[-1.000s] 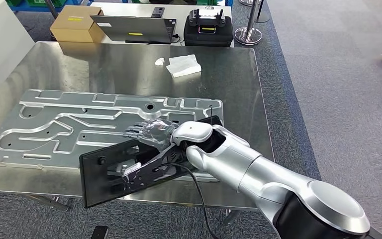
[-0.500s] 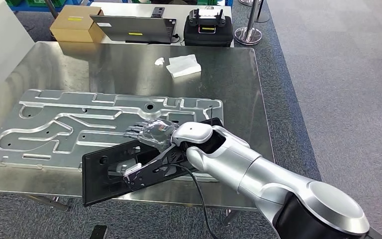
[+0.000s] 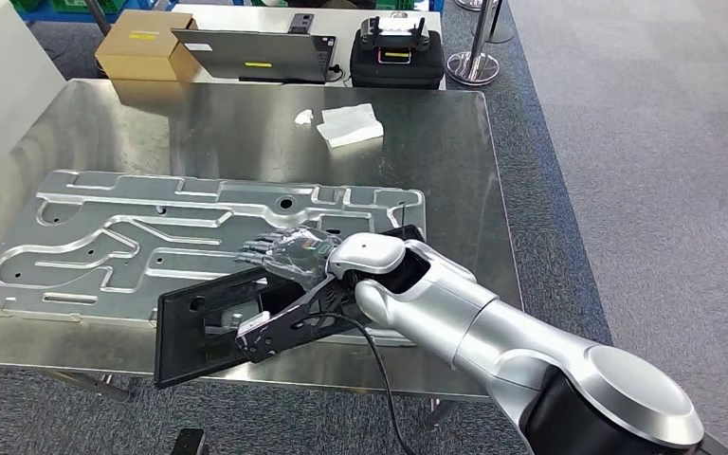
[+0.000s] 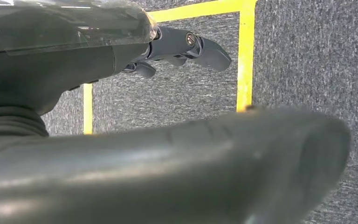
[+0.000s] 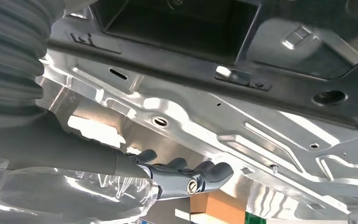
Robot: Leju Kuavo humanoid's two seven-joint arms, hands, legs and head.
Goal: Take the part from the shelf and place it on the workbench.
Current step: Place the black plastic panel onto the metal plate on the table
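The right hand (image 3: pixel 280 251) is open at the black part (image 3: pixel 209 327), which lies tilted on the desk (image 3: pixel 246 123) over the metal plate (image 3: pixel 152 237). Judging by this, the placing is not finished yet. The left hand (image 4: pixel 177 44) hangs, holding nothing.

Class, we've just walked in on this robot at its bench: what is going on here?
The right robot hand is open at a flat black part, which lies tilted over the near edge of the steel workbench. The part overlaps a large silver plate lying flat on the bench. The left robot hand hangs above grey floor with yellow tape, holding nothing.
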